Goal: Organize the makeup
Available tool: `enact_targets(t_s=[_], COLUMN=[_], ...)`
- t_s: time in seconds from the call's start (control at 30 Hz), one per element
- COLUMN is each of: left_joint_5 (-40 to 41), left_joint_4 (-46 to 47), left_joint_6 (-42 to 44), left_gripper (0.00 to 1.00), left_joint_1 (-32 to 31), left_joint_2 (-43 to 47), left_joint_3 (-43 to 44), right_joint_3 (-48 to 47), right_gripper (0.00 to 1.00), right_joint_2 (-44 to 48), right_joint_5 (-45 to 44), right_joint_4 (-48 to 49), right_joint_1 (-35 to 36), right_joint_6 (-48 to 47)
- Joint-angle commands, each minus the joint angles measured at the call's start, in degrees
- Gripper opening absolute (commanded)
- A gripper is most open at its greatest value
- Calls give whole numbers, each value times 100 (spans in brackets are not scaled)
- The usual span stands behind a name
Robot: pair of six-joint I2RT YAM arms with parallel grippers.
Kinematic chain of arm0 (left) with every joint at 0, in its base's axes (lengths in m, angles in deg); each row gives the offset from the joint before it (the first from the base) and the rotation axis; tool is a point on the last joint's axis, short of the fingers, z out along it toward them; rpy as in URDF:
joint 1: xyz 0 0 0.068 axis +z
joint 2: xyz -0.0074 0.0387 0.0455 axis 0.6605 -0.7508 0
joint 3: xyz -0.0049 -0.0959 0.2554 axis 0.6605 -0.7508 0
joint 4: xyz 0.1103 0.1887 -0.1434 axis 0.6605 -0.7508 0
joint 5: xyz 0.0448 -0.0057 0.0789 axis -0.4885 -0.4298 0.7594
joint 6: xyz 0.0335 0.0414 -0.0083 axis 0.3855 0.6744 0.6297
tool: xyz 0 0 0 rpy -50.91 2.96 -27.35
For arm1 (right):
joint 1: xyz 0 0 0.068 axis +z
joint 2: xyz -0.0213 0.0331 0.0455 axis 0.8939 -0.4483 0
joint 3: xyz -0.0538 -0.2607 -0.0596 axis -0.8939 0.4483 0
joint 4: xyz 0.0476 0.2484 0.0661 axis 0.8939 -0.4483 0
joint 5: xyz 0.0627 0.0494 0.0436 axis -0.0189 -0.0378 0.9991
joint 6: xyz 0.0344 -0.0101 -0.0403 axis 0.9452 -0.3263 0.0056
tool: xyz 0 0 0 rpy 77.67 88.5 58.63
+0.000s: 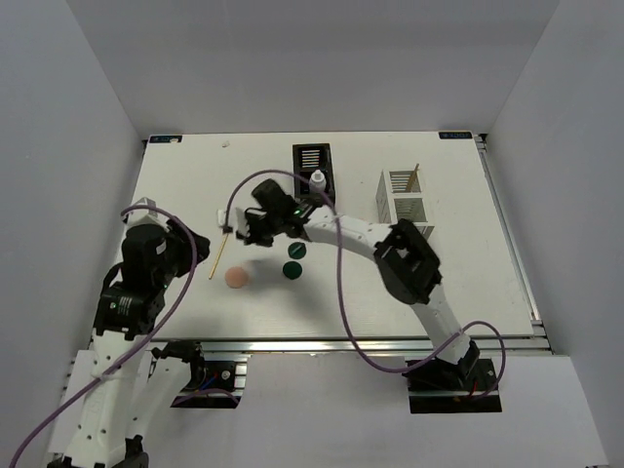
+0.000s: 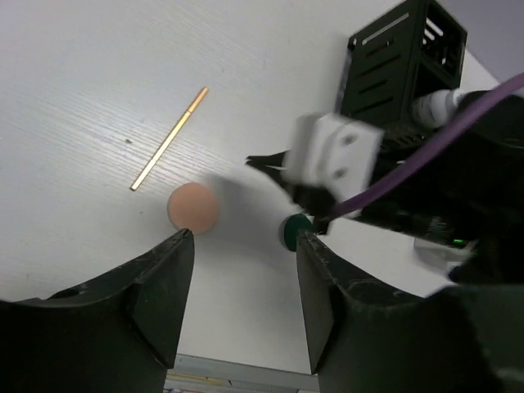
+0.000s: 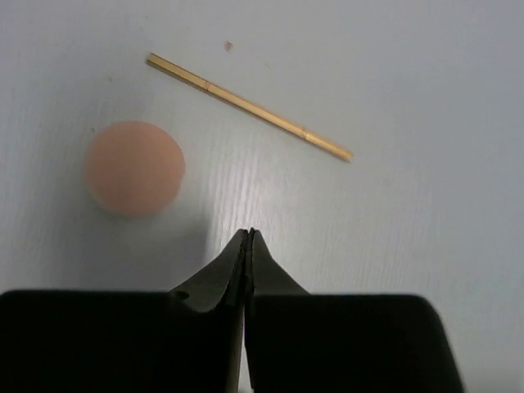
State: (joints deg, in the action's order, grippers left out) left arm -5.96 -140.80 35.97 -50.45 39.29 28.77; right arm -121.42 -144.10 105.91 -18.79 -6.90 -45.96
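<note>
A peach puff (image 1: 237, 278) and a tan stick (image 1: 218, 255) lie left of centre on the table. Two dark green discs (image 1: 295, 251) (image 1: 292, 270) lie just to their right. A small white bottle (image 1: 318, 179) stands in the black organizer (image 1: 312, 161). A second tan stick (image 1: 416, 173) stands in the white organizer (image 1: 403, 198). My right gripper (image 1: 246, 234) (image 3: 248, 234) is shut and empty, above the table between stick (image 3: 250, 106) and puff (image 3: 134, 167). My left gripper (image 1: 202, 249) (image 2: 244, 241) is open and empty, high above the table, left of the stick. The dark pencil tubes and the second puff are out of view.
The right arm (image 1: 370, 244) reaches across the table's middle, over the discs. In the left wrist view its white wrist block (image 2: 336, 155) hangs above one green disc (image 2: 293, 232). Purple cables loop from both arms. The table's near edge (image 1: 341, 341) lies just below the puff.
</note>
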Motion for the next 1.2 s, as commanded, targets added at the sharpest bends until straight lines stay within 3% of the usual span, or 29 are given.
enact_targets(t_s=[0.0, 0.03, 0.1, 0.13, 0.17, 0.3, 0.37, 0.4, 0.43, 0.47, 0.77, 0.9, 1.17], left_joint_5=[-843, -1140, -1678, -1749, -1793, -1645, -1513, -1269, -1145, -1030, -388, -379, -379], left_joint_4=[623, 800, 1274, 1416, 1713, 2347, 2550, 2595, 2647, 2761, 3026, 3069, 3280], left_joint_6=[314, 385, 665, 814, 903, 1553, 1966, 2080, 2299, 2397, 3259, 3505, 3760], left_gripper=[62, 61, 57, 57, 59, 65, 66, 67, 66, 66, 56, 48, 46], left_joint_1=[23, 31, 31, 49, 58, 154, 163, 172, 172, 172, 172, 172, 172], left_joint_2=[-466, -625, -994, -1387, -1574, -2462, -3103, -3323, -3525, -3892, -5520, -5820, -6093], left_joint_3=[-370, -476, -757, -837, -916, -1075, -996, -865, -785, -706, 173, 235, 68], right_joint_3=[757, 1091, 2163, 2515, 3040, 3370, 3580, 3669, 3739, 3792, 4522, 4618, 4768], right_gripper=[0, 9, 52, 87, 89, 89, 74, 64, 26, 2, 1, 2, 3], right_joint_2=[1868, 2187, 3177, 3471, 3743, 4736, 5185, 5327, 5459, 5695, 6611, 6752, 6971], right_joint_5=[-410, -243, -144, -258, -416, -313, 230, 338, 661, 786, 1226, 1393, 1631], right_joint_4=[1996, 2183, 2926, 3184, 3378, 2951, 2590, 2511, 2310, 2186, 1789, 1807, 1789], right_joint_1=[-758, -882, -1154, -1225, -1374, -1945, -2436, -2569, -2718, -2955, -3941, -4354, -4891], right_joint_6=[2392, 2439, 2396, 2413, 2422, 2746, 3088, 3177, 3212, 3195, 3388, 3775, 4057])
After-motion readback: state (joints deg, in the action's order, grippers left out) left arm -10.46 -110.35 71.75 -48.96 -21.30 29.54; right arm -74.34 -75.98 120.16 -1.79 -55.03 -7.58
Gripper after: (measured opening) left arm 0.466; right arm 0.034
